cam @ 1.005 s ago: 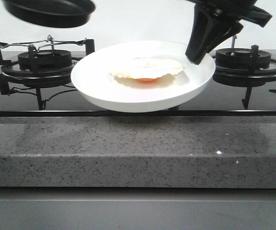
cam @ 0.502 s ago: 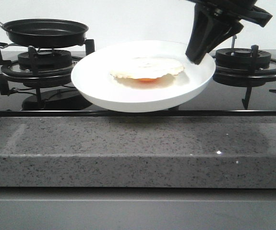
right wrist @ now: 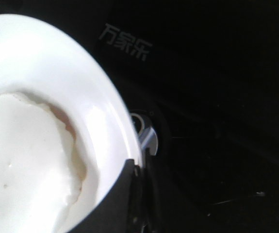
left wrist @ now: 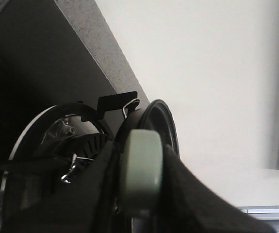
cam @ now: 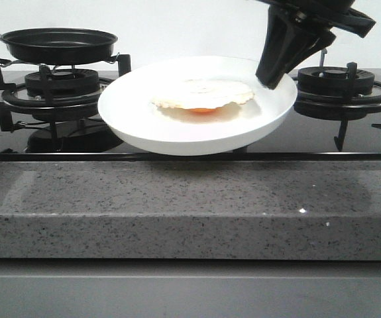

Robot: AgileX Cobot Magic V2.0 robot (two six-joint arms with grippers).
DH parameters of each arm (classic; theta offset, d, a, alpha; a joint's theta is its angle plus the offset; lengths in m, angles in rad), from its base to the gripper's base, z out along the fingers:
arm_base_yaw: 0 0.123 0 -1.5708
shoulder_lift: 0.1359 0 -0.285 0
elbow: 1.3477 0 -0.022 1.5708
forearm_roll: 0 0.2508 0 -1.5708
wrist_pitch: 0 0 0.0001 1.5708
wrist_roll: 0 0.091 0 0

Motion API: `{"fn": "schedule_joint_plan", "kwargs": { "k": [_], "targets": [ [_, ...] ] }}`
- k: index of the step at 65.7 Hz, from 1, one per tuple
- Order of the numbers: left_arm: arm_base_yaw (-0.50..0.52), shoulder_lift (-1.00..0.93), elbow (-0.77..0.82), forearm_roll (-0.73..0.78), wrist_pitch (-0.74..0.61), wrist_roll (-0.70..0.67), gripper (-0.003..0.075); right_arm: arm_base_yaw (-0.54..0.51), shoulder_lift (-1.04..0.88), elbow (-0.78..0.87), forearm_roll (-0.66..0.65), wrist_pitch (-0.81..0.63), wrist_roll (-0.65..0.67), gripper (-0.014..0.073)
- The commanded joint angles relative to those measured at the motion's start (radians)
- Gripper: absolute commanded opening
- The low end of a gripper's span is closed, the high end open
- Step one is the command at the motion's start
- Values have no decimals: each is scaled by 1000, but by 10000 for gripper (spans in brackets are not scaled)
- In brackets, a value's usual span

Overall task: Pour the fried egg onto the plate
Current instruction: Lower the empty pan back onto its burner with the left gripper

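Plate (cam: 144, 126) fills the gap between both burners (cam: 61, 93), counter front (cam: 190, 199) open.

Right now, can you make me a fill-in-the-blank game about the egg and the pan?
1. The fried egg lies on the white ____.
2. The right hand grips the plate's ____.
3. The black frying pan sits over the ____ burner.
4. The egg's yolk is ____.

Missing words: plate; rim; left; orange

From my right wrist camera I can read one marking: three pale Chinese characters, 万家乐 (right wrist: 125, 47), printed on the black glass stove top (right wrist: 217, 73), near the rim of the plate (right wrist: 105, 111). Nothing else carries writing that I can read, neither in the front view nor from my left wrist.
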Motion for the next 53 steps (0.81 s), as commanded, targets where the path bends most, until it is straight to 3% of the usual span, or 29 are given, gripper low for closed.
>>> {"fn": "schedule_joint_plan", "kwargs": {
  "k": [1,25,53],
  "targets": [
    [-1,-53,-35,-63,49,-4,139,-3,-49,-26,35,-35,-3,-67],
    [-1,-53,-35,-25,92,-4,496,-3,-49,-26,35,-35,-3,-67],
    [-1,-53,-35,189,189,-4,503,-3,-49,-26,35,-35,-3,-67]
  ]
}}
